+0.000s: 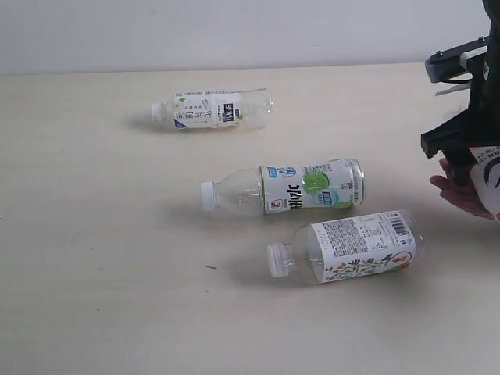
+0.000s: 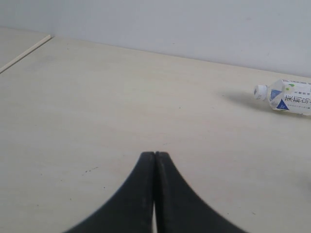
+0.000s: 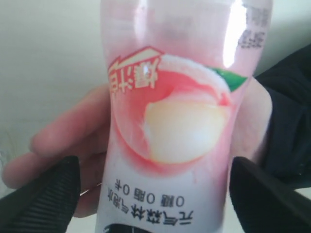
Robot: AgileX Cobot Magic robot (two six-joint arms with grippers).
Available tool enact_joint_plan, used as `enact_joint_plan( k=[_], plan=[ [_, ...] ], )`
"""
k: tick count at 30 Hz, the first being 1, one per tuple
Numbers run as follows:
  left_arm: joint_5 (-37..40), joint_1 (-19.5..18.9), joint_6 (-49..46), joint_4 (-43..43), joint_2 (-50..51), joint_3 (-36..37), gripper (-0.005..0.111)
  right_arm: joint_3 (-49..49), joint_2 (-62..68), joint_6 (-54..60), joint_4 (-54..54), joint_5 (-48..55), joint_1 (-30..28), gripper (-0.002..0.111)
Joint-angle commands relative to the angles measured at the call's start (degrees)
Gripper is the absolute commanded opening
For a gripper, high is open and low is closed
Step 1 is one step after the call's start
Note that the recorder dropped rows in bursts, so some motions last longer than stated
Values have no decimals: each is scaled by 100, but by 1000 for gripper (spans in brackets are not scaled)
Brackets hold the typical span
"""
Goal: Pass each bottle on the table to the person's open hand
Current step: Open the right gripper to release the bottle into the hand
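Table (image 1: 94, 312), wide & pale beige, fills most of the view, w/ three bottles lying on their sides, white caps all pointing to the left of the exterior view. Biggest-looking, nearest the front: floral-label bottle (image 1: 348, 246). Just behind it, close but not touching: lime-green-label bottle (image 1: 289, 189). Well back, on its own: white-label bottle (image 1: 212, 108).

Over at the right edge the right arm's up off the table, w/ the pink-label bottle (image 3: 170, 121) between its claws, peach pic on the label. Person's hand (image 1: 461, 191) is cupped right behind that bottle, palm & fingers looking to be against it.

Right gripper (image 3: 155, 167): claws spread apart, one each side of the bottle, clear gap on one side, so not clamped.

Left gripper (image 2: 155, 194): claws pressed tight together, hanging over bare table, white-label bottle well off from it.
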State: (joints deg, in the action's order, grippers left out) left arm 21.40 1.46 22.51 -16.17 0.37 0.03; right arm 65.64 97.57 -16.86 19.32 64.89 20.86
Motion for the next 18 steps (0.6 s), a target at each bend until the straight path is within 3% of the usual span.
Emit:
enact_joint_plan(
  k=[1, 18],
  plan=[
    [-9, 34, 23, -2, -37, -3, 0, -28, -62, 87, 53, -13, 0, 86],
    [-9, 34, 23, -2, -37, -3, 0, 5, -1351, 403, -498, -425, 12, 89]
  ],
)
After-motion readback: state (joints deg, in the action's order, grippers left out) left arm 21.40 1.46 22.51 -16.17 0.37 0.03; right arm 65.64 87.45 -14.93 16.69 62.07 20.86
